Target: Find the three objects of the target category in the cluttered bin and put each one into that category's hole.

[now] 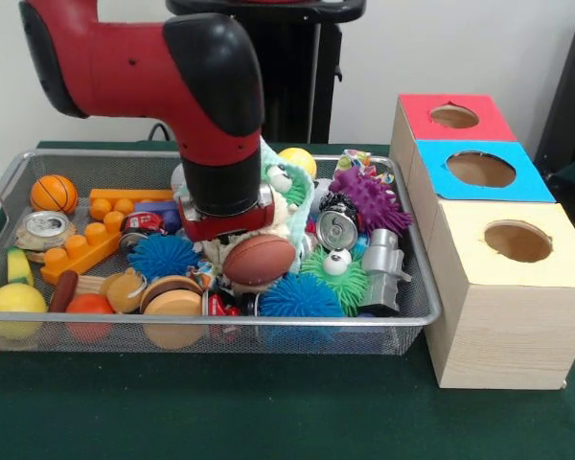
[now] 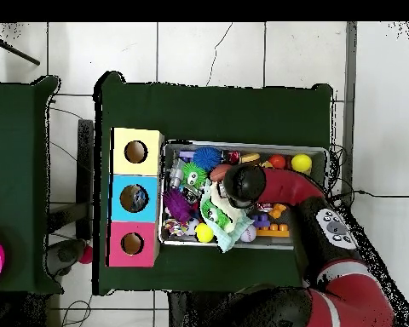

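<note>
The jaws are buried in the clutter, hidden under the arm's wrist, so whether they're open or gripping anything can't be told. The wrist sits right over the middle of the bin, just behind a brown toy football. A blue spiky ball lies beside it on one side, a silver drink can and a purple spiky ball on the other. An orange building block and a small basketball sit toward the bin's far end. Beside the bin on the green worktop stands the wooden box; its blue-panelled hole is the middle one, between red and yellow.
</note>
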